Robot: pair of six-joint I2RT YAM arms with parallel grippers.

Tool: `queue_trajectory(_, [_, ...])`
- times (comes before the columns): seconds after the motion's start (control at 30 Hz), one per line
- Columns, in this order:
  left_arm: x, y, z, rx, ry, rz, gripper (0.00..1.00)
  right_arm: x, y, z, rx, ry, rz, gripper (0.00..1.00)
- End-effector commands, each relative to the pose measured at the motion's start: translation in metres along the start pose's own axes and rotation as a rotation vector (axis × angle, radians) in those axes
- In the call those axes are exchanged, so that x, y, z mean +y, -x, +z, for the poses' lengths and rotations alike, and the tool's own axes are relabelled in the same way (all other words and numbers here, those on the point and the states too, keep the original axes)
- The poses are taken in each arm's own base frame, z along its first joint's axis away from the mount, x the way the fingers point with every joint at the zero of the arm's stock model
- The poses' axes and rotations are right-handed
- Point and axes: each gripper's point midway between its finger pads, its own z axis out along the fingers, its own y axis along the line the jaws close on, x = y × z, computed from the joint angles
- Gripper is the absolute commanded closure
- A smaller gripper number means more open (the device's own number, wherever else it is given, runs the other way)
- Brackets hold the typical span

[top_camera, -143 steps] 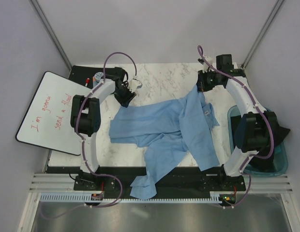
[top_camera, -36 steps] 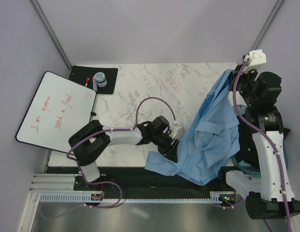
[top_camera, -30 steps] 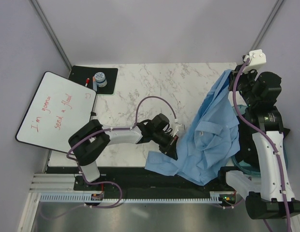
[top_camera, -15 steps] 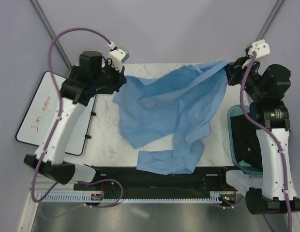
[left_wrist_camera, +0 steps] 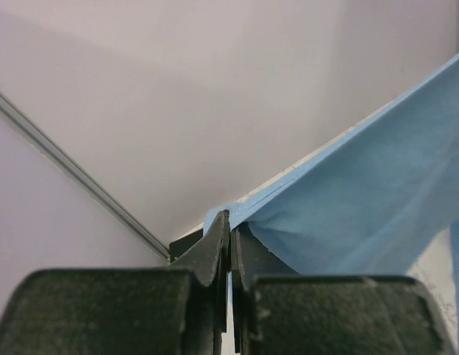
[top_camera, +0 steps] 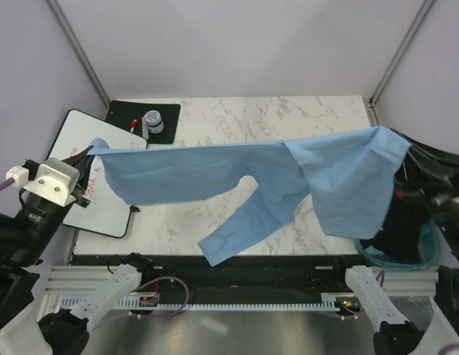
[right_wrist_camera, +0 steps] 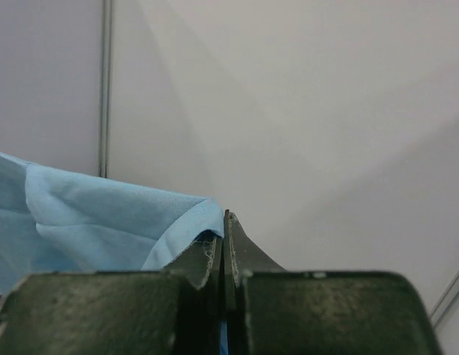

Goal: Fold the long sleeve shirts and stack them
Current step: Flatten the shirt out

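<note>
The light-blue shirt (top_camera: 215, 171) hangs stretched wide above the marble table (top_camera: 274, 118), one end pinched tight in the left gripper (left_wrist_camera: 229, 225) out past the table's left edge, the other nipped by the right gripper (right_wrist_camera: 223, 222) beyond its right edge, one sleeve (top_camera: 237, 229) dangling toward the table's near edge.

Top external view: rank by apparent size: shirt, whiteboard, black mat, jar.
1. shirt, though it hangs raised, nearer the camera, which inflates it
2. whiteboard, partly covered
3. black mat
4. jar
</note>
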Motion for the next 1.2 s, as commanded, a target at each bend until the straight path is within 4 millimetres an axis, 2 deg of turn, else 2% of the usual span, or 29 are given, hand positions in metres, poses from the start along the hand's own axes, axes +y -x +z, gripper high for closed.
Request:
queue_trajectory(0.0, [0.029,-0.021,-0.005,0.109,0.156,0.089,0.98,-0.003,0.041,-0.028,-0.091,-0.097,-0.063,1.0])
queue_trajectory(0.07, [0.032,-0.025,0.003,0.127,0.175,0.093,0.98,-0.004,0.038,-0.022,-0.075,-0.083,-0.065,1.0])
queue_trajectory(0.13, [0.033,-0.028,0.022,0.141,0.177,0.111,0.98,-0.013,0.022,-0.004,-0.03,-0.084,-0.049,1.0])
queue_trajectory(0.17, [0.03,-0.037,0.034,0.168,0.168,0.123,0.98,-0.015,0.012,0.004,-0.006,-0.068,-0.037,1.0])
queue_trajectory(0.2, [0.028,-0.044,0.048,0.188,0.165,0.137,0.98,-0.025,-0.012,0.021,0.055,-0.064,-0.04,1.0])
queue_trajectory(0.27, [0.023,-0.062,0.076,0.217,0.16,0.176,0.98,-0.032,-0.034,0.039,0.089,-0.05,-0.032,1.0])
queue_trajectory(0.3, [0.02,-0.07,0.086,0.223,0.154,0.188,0.98,-0.041,-0.068,0.055,0.155,-0.04,-0.014,1.0])
queue_trajectory(0.37, [0.007,-0.098,0.12,0.264,0.123,0.216,0.98,-0.051,-0.092,0.073,0.178,-0.039,-0.011,1.0])
queue_trajectory(0.4, [0.001,-0.112,0.133,0.289,0.112,0.231,0.98,-0.062,-0.128,0.086,0.248,-0.046,0.008,1.0])
queue_trajectory(0.47, [-0.008,-0.147,0.169,0.321,0.101,0.268,0.98,-0.074,-0.157,0.103,0.283,-0.054,-0.002,1.0])
queue_trajectory(0.5, [-0.011,-0.158,0.181,0.326,0.091,0.272,0.98,-0.083,-0.197,0.114,0.353,-0.055,0.018,1.0])
queue_trajectory(0.53, [-0.008,-0.174,0.191,0.346,0.095,0.262,0.98,-0.091,-0.207,0.123,0.347,-0.067,0.001,1.0])
queue_trajectory(0.57, [-0.021,-0.207,0.216,0.401,0.038,0.253,0.98,-0.096,-0.225,0.129,0.369,-0.071,0.007,1.0])
queue_trajectory(0.6, [-0.019,-0.215,0.233,0.392,0.05,0.244,0.98,-0.103,-0.263,0.138,0.43,-0.069,0.027,1.0])
queue_trajectory(0.67, [-0.025,-0.263,0.274,0.46,0.007,0.203,0.98,-0.114,-0.292,0.153,0.444,-0.08,0.021,1.0])
queue_trajectory(0.7, [-0.03,-0.281,0.29,0.478,-0.017,0.189,0.98,-0.122,-0.328,0.164,0.495,-0.083,0.044,1.0])
queue_trajectory(0.73, [-0.038,-0.295,0.304,0.49,-0.056,0.173,0.98,-0.128,-0.342,0.172,0.499,-0.089,0.047,1.0])
queue_trajectory(0.77, [-0.05,-0.329,0.329,0.538,-0.096,0.165,0.98,-0.133,-0.383,0.179,0.562,-0.09,0.077,1.0])
queue_trajectory(0.83, [-0.059,-0.356,0.352,0.576,-0.114,0.143,0.98,-0.139,-0.403,0.198,0.565,-0.102,0.073,1.0])
queue_trajectory(0.87, [-0.055,-0.356,0.372,0.564,-0.106,0.147,0.98,-0.144,-0.442,0.202,0.623,-0.116,0.095,1.0])
queue_trajectory(0.9, [-0.07,-0.394,0.383,0.623,-0.132,0.134,0.98,-0.149,-0.441,0.216,0.603,-0.118,0.087,1.0])
queue_trajectory(0.93, [-0.079,-0.413,0.385,0.671,-0.166,0.112,0.98,-0.15,-0.455,0.219,0.638,-0.118,0.089,0.99])
queue_trajectory(0.97, [-0.071,-0.404,0.401,0.654,-0.148,0.117,0.88,-0.149,-0.491,0.219,0.705,-0.115,0.099,0.82])
queue_trajectory(1.0, [-0.083,-0.435,0.405,0.714,-0.168,0.115,0.78,-0.156,-0.483,0.234,0.695,-0.114,0.059,0.68])
queue_trajectory(1.03, [-0.079,-0.445,0.398,0.779,-0.154,0.103,0.69,-0.153,-0.5,0.224,0.782,-0.112,0.074,0.53])
queue_trajectory(1.07, [-0.072,-0.434,0.405,0.766,-0.141,0.087,0.55,-0.154,-0.519,0.219,0.836,-0.117,0.082,0.22])
queue_trajectory(1.1, [-0.071,-0.435,0.402,0.779,-0.146,0.063,0.49,-0.166,-0.509,0.222,0.844,-0.153,0.049,0.16])
queue_trajectory(1.13, [-0.065,-0.42,0.397,0.76,-0.145,0.021,0.42,-0.166,-0.512,0.212,0.892,-0.162,0.055,0.13])
queue_trajectory(1.17, [-0.072,-0.421,0.381,0.783,-0.18,-0.003,0.39,-0.168,-0.498,0.21,0.886,-0.167,0.044,0.06])
